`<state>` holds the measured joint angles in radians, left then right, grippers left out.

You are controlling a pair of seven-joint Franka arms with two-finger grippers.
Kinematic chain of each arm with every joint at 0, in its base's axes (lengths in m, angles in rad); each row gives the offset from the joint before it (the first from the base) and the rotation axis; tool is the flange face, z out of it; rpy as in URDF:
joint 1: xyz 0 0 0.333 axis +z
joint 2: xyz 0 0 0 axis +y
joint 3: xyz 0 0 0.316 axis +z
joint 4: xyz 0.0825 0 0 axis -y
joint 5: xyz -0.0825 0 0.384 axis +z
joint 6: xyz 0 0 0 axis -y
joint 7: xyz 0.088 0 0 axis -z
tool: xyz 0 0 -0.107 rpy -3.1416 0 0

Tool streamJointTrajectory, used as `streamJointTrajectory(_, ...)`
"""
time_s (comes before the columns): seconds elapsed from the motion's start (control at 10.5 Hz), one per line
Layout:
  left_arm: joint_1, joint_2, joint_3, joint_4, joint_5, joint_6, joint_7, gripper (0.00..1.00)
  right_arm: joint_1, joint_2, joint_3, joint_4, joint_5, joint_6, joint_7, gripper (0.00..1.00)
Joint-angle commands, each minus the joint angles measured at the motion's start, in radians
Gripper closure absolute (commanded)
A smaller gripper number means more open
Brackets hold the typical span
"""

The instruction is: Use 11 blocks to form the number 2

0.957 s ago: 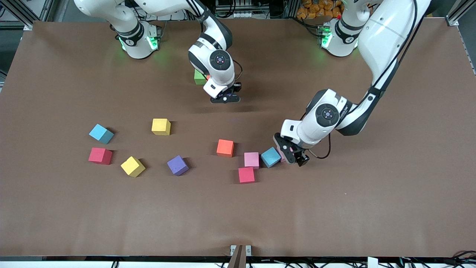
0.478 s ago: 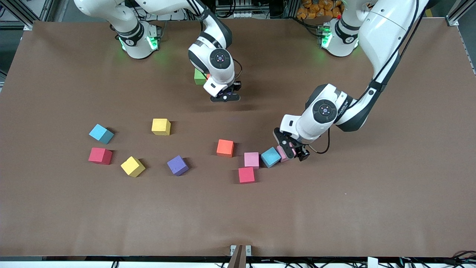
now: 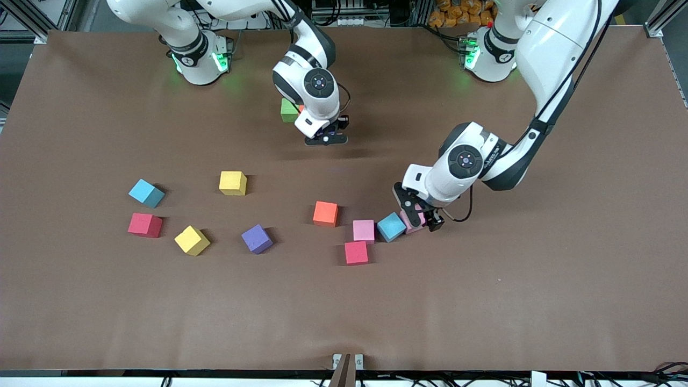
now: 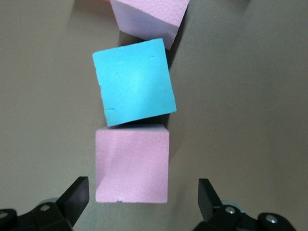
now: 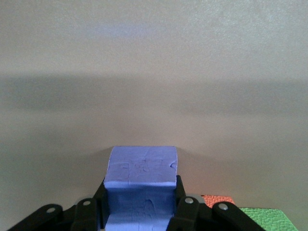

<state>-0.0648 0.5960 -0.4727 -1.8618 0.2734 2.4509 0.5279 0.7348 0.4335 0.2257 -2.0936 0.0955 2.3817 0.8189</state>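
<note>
Right hand [image 5: 139,216] grips a blue block [image 5: 141,185] seen only by its wrist; left hand [image 4: 142,202] gapes over a pink block [image 4: 132,166]

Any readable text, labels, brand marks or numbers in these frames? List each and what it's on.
None readable.
Left arm: small dark lettering on the forearm near the wrist, too small to read.
Blocks, e.g. pink block and light blue block: plain faces, no print.
Table: unmarked.

Green block [image 3: 288,111] half hidden under right arm's wrist; an orange sliver beside it — block unconfirmed. Pink block [image 3: 413,222] mostly masked by left hand [image 3: 422,217]. Left wrist view: second pink block [image 4: 149,18] cut off at edge.
</note>
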Motion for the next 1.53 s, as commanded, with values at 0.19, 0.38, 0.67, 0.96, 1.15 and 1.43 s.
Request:
streamJointTrajectory(0.19, 0.008, 0.045, -0.001, 0.010, 0.076, 0.068, 0.006, 0.00, -0.006, -0.010, 0.014, -0.040, -0.007, 0.010, 0.022, 0.00)
streamJointTrajectory(0.38, 0.010, 0.053, 0.002, 0.009, 0.076, 0.074, 0.007, 0.00, -0.006, -0.012, 0.012, -0.039, -0.007, 0.008, 0.022, 0.00)
streamJointTrajectory(0.67, 0.010, 0.054, 0.002, 0.009, 0.078, 0.074, 0.014, 0.30, -0.029, -0.048, 0.012, -0.031, -0.005, -0.001, 0.022, 0.00)
streamJointTrajectory(0.96, 0.013, 0.053, 0.002, 0.007, 0.076, 0.072, 0.014, 0.96, -0.098, -0.055, 0.011, 0.068, -0.002, -0.053, 0.017, 0.00)
streamJointTrajectory(1.15, 0.013, 0.042, 0.002, 0.004, 0.078, 0.068, 0.015, 1.00, -0.190, -0.044, 0.007, 0.145, -0.011, -0.088, -0.033, 0.00)
streamJointTrajectory(1.43, 0.016, -0.024, -0.016, 0.000, 0.076, -0.056, 0.026, 1.00, -0.339, 0.000, 0.004, 0.245, -0.028, -0.085, -0.312, 0.00)
